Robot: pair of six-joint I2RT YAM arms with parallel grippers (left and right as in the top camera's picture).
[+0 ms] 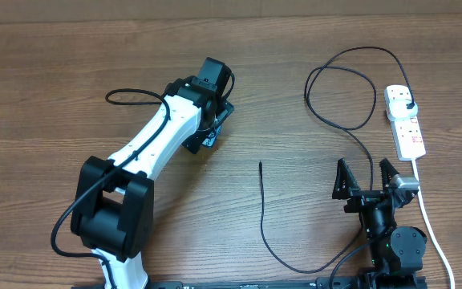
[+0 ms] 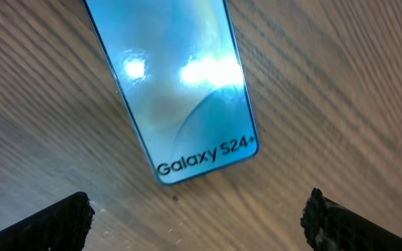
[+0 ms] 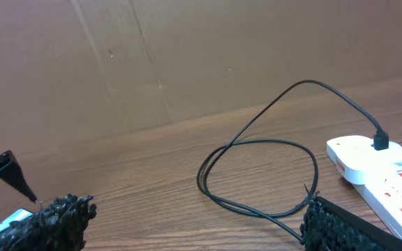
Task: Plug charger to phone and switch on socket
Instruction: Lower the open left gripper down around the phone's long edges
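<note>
Wood-grain table (image 1: 46,88) fills the overhead view, with a plain brown board wall (image 3: 187,56) behind it. The left gripper (image 2: 197,223), spread wide and empty, hovers over the lit phone (image 2: 180,90) at upper centre. The white socket (image 1: 405,122) lies upper right, and the charger (image 1: 262,197) is plugged into it, trailing to centre. The right gripper (image 1: 367,178) gapes empty at lower right.
</note>
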